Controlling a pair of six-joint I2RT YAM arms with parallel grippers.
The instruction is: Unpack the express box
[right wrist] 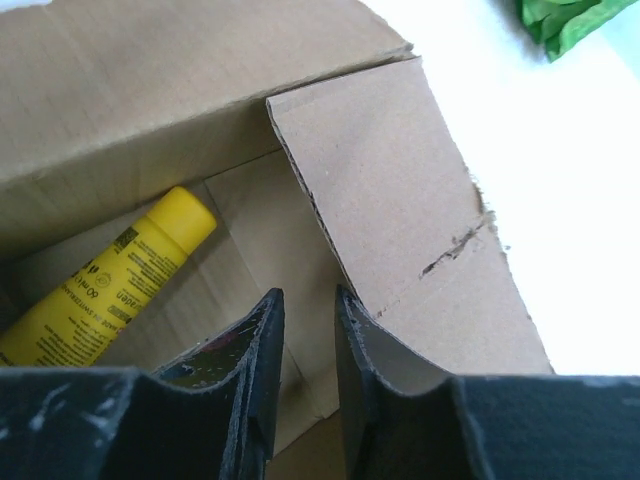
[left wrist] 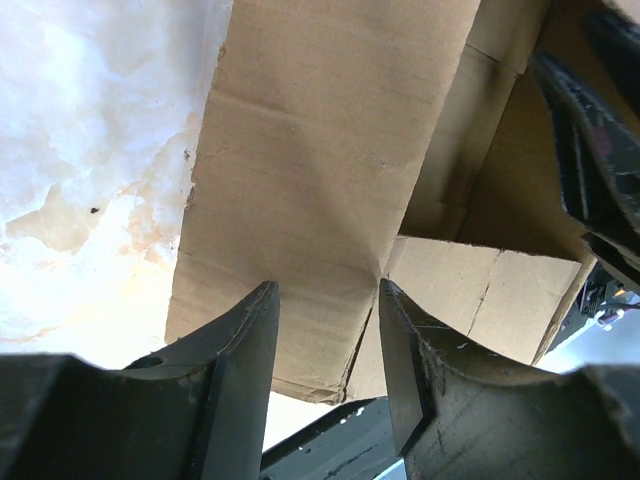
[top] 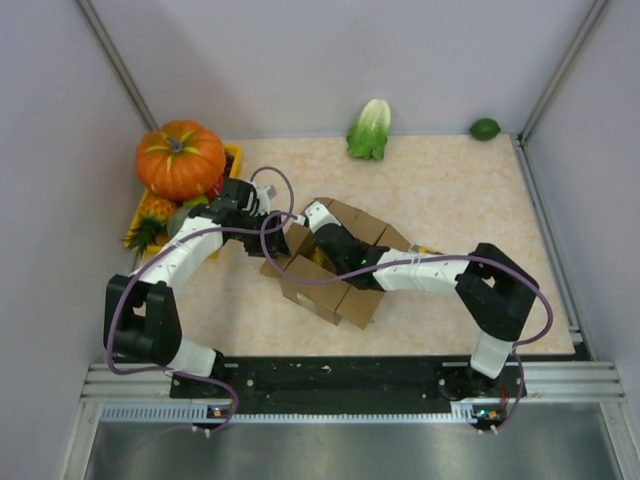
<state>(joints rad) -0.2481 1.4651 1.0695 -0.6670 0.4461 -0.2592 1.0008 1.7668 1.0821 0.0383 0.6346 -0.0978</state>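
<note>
The express box [top: 330, 290] sits in the middle of the table [top: 480, 200], just in front of my two bases, with its top flaps folded outward.

My left gripper [left wrist: 327, 290] is at the box's left side. Its jaws stand about half open, one finger on either side of a crease in a brown flap that lies beyond them. I cannot tell whether either finger touches the cardboard. The flap is plain corrugated board, with a ragged torn edge on its left.

My right gripper [right wrist: 308, 295] reaches over the box's open top and points down into it. Its jaws are narrow, with only a slim gap and nothing pinched in it. Just beside my right finger stands an inner flap, with a scuffed tear near its outer edge.

A yellow tube [right wrist: 100, 290] lies on the box floor to the left of my fingers, along the long wall. Black printing runs down its side in several lines, but the letters are too small and blurred for me to read.

At the far left corner of the table are a pumpkin [top: 180, 158] and a pineapple [top: 150, 222] in a yellow crate [top: 233, 152]. A head of lettuce [top: 369, 128] and a lime [top: 485, 128] lie by the back wall, well apart from the box.
</note>
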